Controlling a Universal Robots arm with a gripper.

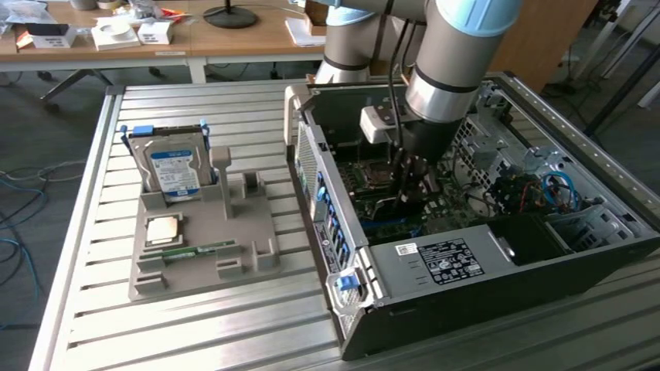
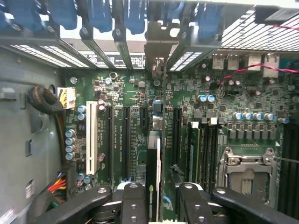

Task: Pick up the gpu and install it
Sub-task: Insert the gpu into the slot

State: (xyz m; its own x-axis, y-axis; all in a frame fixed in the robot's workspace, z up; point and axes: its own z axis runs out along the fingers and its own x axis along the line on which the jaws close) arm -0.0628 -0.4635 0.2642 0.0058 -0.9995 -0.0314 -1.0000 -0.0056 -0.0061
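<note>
The ribbed aluminium table (image 1: pixel 185 325) carries, toward the exterior view's right, a black open-sided computer case (image 1: pixel 495 263) lying flat, and toward the exterior view's left a grey moulded parts tray (image 1: pixel 201 267) holding a silver hard drive with a blue label (image 1: pixel 173 171) upright at its far end, with a slim green memory stick (image 1: pixel 191 251) lying flat nearer the front edge. The grey-and-blue robot arm reaches down into the case's open side, its black gripper (image 2: pixel 158 198) low over the green motherboard (image 2: pixel 219 93). The thin black gpu card (image 2: pixel 153 163) stands on edge directly between the gripper's fingers (image 2: pixel 134 203), its long axis running straight away from the hand toward the case's rear wall with its slotted metal brackets (image 2: pixel 156 42). The fingers sit just beside the card's two faces, partly spread; whether they pinch it or stand just off it I cannot tell. The card looks lined up with one of the long black expansion slots (image 2: pixel 176 133), with neighbouring slots close on either side, so sideways room is tight while the space above stays free.
</note>
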